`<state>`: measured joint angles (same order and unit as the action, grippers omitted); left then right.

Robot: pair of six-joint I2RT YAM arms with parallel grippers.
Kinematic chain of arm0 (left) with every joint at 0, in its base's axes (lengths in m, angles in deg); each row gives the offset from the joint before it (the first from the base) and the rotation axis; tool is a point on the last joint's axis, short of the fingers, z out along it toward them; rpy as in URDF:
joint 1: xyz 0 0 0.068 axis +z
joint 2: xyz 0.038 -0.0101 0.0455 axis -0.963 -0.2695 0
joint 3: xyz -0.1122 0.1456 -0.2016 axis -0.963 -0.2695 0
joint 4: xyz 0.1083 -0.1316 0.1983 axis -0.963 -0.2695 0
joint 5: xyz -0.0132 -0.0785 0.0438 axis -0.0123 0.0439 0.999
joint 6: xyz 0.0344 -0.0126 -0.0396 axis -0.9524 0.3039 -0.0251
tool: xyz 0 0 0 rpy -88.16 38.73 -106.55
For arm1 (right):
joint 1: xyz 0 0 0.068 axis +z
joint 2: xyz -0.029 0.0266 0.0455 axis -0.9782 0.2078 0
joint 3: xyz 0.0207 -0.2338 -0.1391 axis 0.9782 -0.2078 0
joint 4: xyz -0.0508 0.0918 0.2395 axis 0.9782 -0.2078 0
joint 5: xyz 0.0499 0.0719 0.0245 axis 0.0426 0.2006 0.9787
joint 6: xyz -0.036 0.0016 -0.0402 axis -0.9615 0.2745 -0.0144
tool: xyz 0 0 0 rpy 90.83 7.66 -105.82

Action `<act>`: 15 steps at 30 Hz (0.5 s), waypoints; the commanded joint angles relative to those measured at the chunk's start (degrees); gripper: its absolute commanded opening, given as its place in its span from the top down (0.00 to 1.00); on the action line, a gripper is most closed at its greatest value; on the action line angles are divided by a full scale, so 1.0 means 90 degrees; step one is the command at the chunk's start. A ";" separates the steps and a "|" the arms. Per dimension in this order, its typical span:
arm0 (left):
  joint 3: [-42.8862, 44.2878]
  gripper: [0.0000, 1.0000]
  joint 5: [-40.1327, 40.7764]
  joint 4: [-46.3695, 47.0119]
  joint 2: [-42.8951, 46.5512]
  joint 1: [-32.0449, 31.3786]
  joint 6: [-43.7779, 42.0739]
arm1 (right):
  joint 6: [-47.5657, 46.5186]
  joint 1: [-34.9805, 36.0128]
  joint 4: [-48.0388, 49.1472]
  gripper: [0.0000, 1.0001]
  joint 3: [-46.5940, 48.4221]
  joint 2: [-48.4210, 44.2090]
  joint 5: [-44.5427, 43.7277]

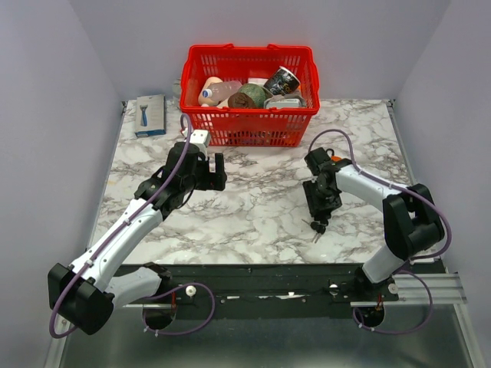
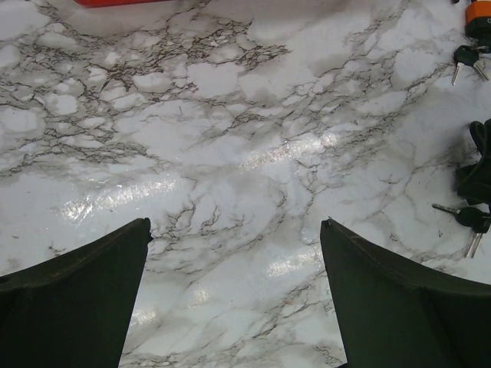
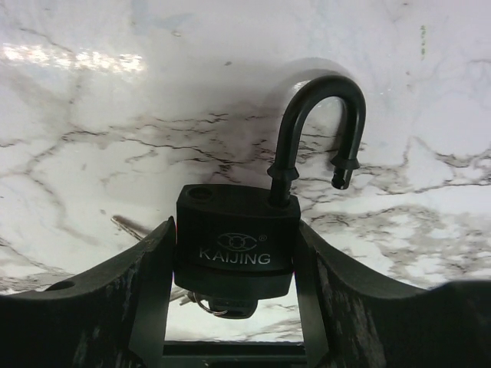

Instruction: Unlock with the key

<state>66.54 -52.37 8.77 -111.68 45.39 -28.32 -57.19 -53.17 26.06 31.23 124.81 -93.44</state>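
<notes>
My right gripper point(image 3: 234, 257) is shut on the body of a black KAIJING padlock point(image 3: 234, 230). Its shackle point(image 3: 316, 126) is open, with one leg lifted out of the body. A key point(image 3: 234, 305) on a ring sits in the lock's underside. From the top view the right gripper point(image 1: 321, 201) holds the lock just above the marble table, and spare keys point(image 1: 315, 228) hang below it. My left gripper point(image 1: 212, 170) is open and empty over the middle of the table, well left of the lock. It holds nothing in its own view point(image 2: 234, 224).
A red basket point(image 1: 249, 123) full of groceries stands at the back centre. A blue packet point(image 1: 149, 115) lies at the back left. Keys point(image 2: 469, 220) show at the right edge of the left wrist view.
</notes>
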 commanded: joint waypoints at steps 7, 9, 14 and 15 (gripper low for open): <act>-0.0045 0.01 0.0062 -0.0014 -0.0018 0.0036 -0.0099 | -0.0925 -0.0640 -0.0535 0.67 0.0365 0.0436 -0.0089; -0.0045 0.01 0.0053 -0.0014 -0.0028 0.0045 -0.0089 | -0.1004 -0.0845 -0.0554 0.67 0.0365 0.0447 -0.0059; -0.0045 0.01 0.0014 -0.0014 -0.0057 0.0045 -0.0089 | -0.1277 -0.1100 -0.0388 0.67 0.0364 0.0534 -0.0157; -0.0045 0.01 0.0014 -0.0005 -0.0057 0.0045 -0.0089 | -0.1316 -0.1100 -0.0359 0.67 0.0384 0.0563 -0.0118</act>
<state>66.54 -52.39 8.77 -111.88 45.48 -28.34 -65.69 -62.02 23.37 33.03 128.70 -93.70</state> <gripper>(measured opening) 0.988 0.640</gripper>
